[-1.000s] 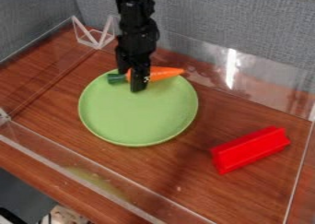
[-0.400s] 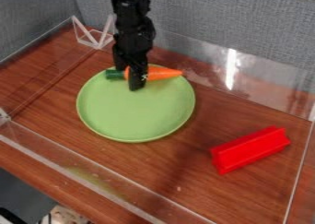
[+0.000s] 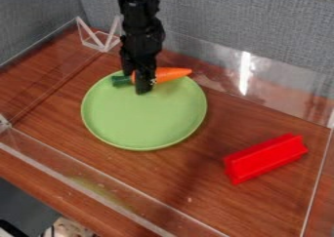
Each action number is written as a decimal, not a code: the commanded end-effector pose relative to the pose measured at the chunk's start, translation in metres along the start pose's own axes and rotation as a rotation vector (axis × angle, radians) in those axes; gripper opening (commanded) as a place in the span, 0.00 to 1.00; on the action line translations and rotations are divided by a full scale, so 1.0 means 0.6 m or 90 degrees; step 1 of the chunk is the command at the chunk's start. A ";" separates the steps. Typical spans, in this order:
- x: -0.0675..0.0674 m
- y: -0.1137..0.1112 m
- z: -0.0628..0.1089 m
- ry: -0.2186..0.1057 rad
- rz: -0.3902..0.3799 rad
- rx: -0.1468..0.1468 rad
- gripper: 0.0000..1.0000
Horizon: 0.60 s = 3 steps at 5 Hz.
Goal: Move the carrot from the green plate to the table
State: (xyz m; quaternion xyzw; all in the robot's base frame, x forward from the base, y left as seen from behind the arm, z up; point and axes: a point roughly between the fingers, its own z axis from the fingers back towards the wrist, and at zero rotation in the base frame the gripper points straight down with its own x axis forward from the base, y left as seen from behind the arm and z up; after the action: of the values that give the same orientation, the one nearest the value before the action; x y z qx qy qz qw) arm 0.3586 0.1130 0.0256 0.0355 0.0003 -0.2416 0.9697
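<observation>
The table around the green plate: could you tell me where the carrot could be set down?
Bare table lies left of the green plate, and between the plate and the red block. The plate's far rim is crowded: the gripper closes on the carrot there.

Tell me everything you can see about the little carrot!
The carrot is a small orange toy, smooth like plastic, tapering to a point on the right, with a green stem end on the left. It lies on its side at the far edge of the green plate. The black pincer comes straight down and is closed around its thick end.
</observation>
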 end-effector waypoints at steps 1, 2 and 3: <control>-0.017 0.023 0.046 -0.015 0.030 0.031 0.00; -0.024 0.029 0.075 -0.022 0.046 0.045 0.00; -0.031 0.037 0.099 -0.028 0.064 0.058 0.00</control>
State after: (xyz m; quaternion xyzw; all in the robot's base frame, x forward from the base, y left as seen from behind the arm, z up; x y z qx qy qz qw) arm 0.3463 0.1284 0.0564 0.0512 0.0025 -0.2043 0.9776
